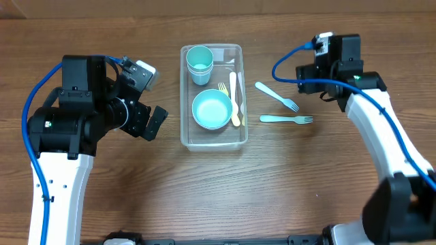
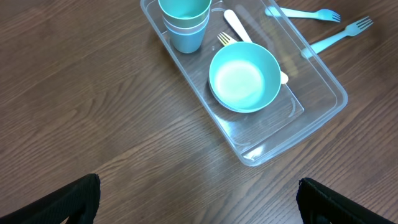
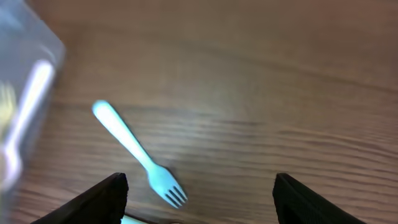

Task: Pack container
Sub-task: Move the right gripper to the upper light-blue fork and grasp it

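Clearly, the left end effector (image 1: 152, 122) stands wide open with nothing between its fingers (image 2: 69, 202). It hovers over bare counter (image 1: 136, 190). The container (image 1: 211, 138) sits on the counter just ahead of it in the left wrist view, on the side towards the other arm, and nothing touches the tub.

Inside the container, the part nearest this end effector holds a light-blue bowl (image 2: 244, 76). Beyond the bowl are stacked cups (image 2: 185, 25) at the far end. A yellow fork (image 2: 224, 38) and a pale utensil (image 2: 239, 25) lie along the wall farthest from this end effector, partly under the bowl's edge.

The right end effector (image 1: 312, 75) is likewise spread wide and empty, its dark fingers (image 3: 93, 202) apart at the bottom of the right wrist view. Just ahead of it, a light-blue fork (image 3: 137, 152) lies slanted on the counter, handle towards the container (image 3: 25, 93), which is blurred in this view. A second light-blue fork (image 1: 286, 119) lies close beside the first, also outside the container, between this end effector and the tub.
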Motion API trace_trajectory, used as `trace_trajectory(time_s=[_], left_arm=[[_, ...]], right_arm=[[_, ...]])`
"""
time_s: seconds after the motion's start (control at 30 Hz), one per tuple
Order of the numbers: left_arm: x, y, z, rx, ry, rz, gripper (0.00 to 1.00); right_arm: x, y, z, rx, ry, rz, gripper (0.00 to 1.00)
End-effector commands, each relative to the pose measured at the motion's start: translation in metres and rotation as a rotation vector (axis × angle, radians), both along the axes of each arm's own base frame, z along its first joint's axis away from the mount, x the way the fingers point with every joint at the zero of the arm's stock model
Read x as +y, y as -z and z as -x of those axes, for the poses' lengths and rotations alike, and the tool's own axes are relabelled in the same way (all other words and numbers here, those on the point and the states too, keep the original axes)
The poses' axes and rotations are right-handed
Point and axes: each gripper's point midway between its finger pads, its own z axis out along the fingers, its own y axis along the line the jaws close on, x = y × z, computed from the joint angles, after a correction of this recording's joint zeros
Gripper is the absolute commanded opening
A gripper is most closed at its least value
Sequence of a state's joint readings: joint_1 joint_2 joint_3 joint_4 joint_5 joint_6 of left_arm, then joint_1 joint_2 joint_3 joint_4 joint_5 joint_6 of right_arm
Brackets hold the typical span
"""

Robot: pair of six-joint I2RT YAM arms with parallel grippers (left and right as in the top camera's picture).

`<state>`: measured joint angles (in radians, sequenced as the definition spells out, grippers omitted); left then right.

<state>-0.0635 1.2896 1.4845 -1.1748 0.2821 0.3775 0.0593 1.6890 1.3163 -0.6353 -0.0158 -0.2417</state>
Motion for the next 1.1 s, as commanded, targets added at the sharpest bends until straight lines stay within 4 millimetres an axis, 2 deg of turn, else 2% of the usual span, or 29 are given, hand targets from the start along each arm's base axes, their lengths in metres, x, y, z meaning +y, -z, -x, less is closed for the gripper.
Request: trace_trajectory(time_s=[0.0, 0.1, 0.2, 0.43, 0.73, 0.9, 1.07], left_arm=[[-0.002, -0.01, 0.0, -0.034, 0.024, 0.008, 1.0], [-0.002, -0.01, 0.0, -0.034, 0.024, 0.008, 1.0], [-0.002, -0.01, 0.0, -0.034, 0.024, 0.008, 1.0], [-0.002, -0.01, 0.0, -0.034, 0.024, 0.008, 1.0], [-0.002, -0.01, 0.0, -0.034, 0.024, 0.008, 1.0], [-0.002, -0.01, 0.0, -0.034, 0.024, 0.008, 1.0], [-0.002, -0.01, 0.0, -0.034, 0.024, 0.008, 1.0]], right_arm=[[0.016, 0.048, -0.005, 0.076, -0.16, 0.011, 0.79], [0.026, 0.084, -0.002, 0.15, -0.225, -0.023, 0.8], [0.026, 0.108, 0.005, 0.221, -0.229, -0.026, 0.78], [0.023, 0.135, 0.023, 0.329, -0.229, -0.022, 0.74], [0.018, 0.144, 0.024, 0.351, -0.204, 0.045, 0.67], [0.029, 0.145, 0.025, 0.348, -0.226, 0.077, 0.67], [0.028, 0.148, 0.023, 0.346, -0.223, 0.087, 0.63]])
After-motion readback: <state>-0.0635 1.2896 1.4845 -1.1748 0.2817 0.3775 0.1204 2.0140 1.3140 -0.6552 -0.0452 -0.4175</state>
